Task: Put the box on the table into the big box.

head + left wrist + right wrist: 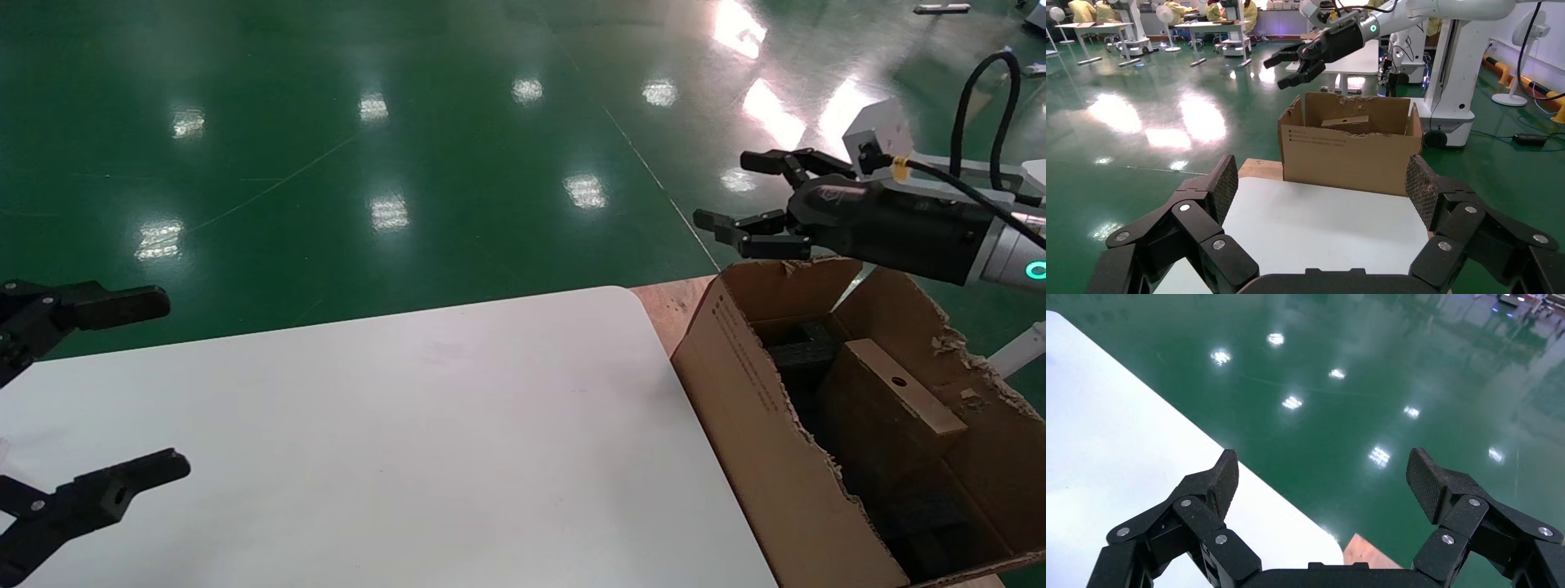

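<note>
Brown cardboard small box (887,408) already lies inside the big carton (760,457), leaning tilted on the dark foam (805,353), its round hole facing up. So the task looks done. The right hand (752,204) hovers above the carton's far rim, open and empty. The left hand (122,384) is open over the white worktop (409,441), well apart from the carton.
</note>
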Robot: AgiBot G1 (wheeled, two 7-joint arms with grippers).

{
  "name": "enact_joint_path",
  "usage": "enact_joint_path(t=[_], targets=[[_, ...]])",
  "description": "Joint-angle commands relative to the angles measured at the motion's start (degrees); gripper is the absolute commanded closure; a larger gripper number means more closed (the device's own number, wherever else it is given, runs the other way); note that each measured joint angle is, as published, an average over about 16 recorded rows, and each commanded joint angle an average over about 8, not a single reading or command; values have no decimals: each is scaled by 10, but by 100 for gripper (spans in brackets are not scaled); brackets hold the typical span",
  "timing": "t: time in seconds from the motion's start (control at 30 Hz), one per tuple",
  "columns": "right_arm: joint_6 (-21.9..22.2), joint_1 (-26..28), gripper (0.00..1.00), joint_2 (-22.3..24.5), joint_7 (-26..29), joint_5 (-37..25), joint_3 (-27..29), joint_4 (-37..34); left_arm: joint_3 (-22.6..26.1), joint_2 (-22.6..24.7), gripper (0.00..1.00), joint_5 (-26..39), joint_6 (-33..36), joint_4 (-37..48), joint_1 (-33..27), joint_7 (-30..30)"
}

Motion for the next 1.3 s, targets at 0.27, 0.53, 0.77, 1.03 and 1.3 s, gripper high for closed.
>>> enact_joint_path(t=[0.27, 0.53, 0.77, 1.03, 1.3], targets=[[1, -2, 0, 1, 1, -1, 0, -2, 0, 0, 0, 0, 0, 0, 0, 0], [-1, -23, 0, 1, 20, -3, 23, 36, 0, 0, 0, 0, 0, 0, 0, 0], [-4, -59, 0, -1, 56, -8, 68, 115, 0, 0, 0, 0, 0, 0, 0, 0], [-8, -102, 0, -4, 98, -14, 119, 206, 0, 0, 0, 0, 0, 0, 0, 0], [-13, -144, 0, -7, 140, -20, 170, 297, 0, 0, 0, 0, 0, 0, 0, 0]])
